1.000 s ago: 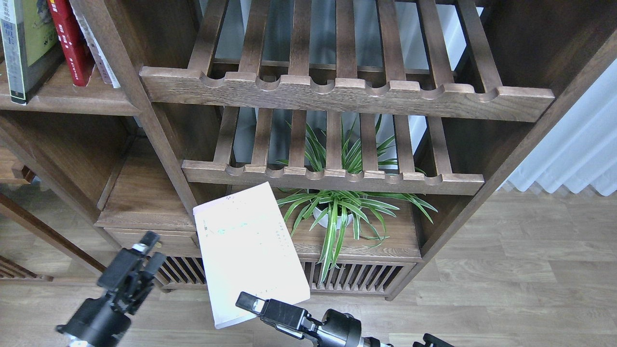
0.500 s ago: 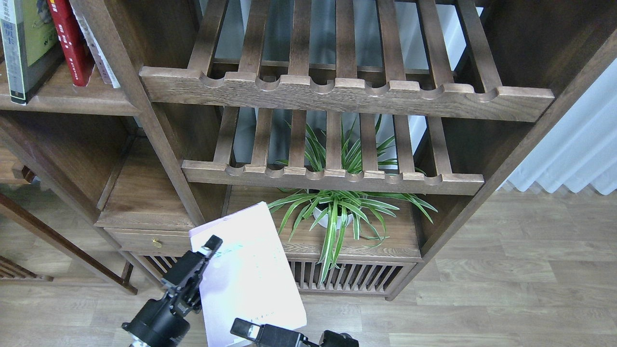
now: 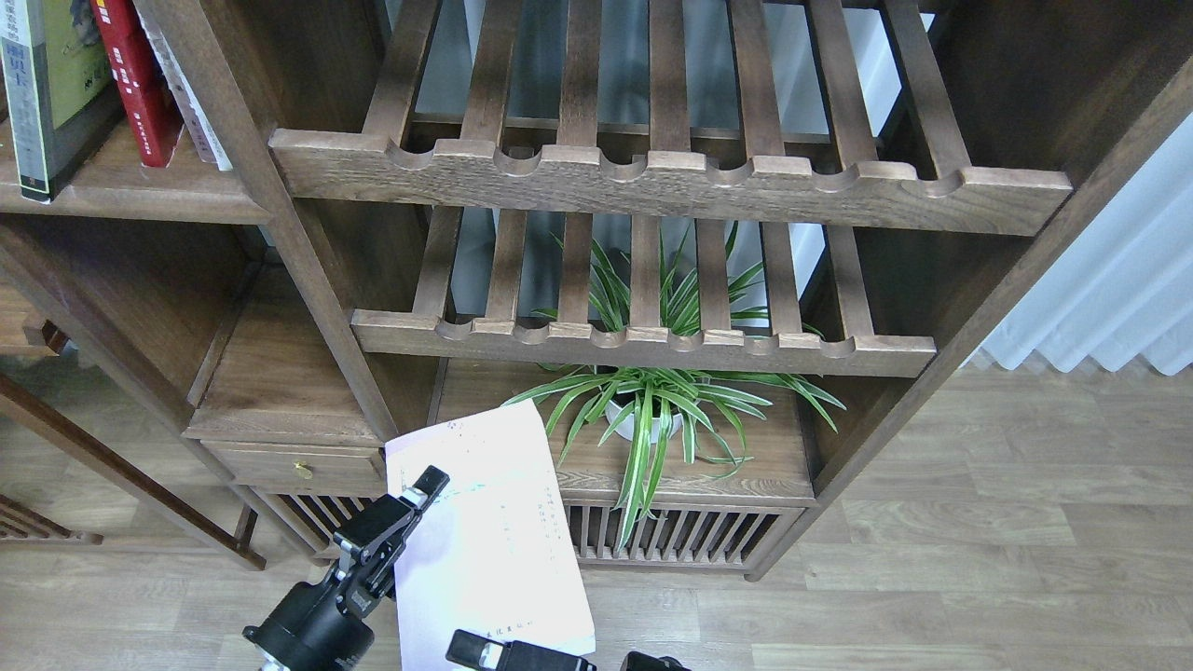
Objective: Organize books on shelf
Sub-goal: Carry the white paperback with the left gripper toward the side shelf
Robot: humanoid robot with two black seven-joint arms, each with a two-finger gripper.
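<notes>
The white book (image 3: 489, 536) hangs low in front of you, cover up and slightly tilted, its top edge toward the cabinet and its bottom edge running to the frame's lower border. Your right gripper (image 3: 480, 650) sits at that bottom edge, only its tip showing; it appears to pinch the book there, but you cannot tell for sure, since the frame cuts most of it off. Your left gripper (image 3: 410, 503) overlaps the book's left edge, reaching up and to the right from the lower left. Its fingers are seen dark and close together, so you cannot tell whether they grip the book or merely lie against it.

The other two books stand upright on the shelf (image 3: 140, 191) at the upper left, well apart from both grippers: the black-and-yellow book (image 3: 47, 84) and the red book (image 3: 135, 79) just beside it. More pale spines lean right of the red one.
</notes>
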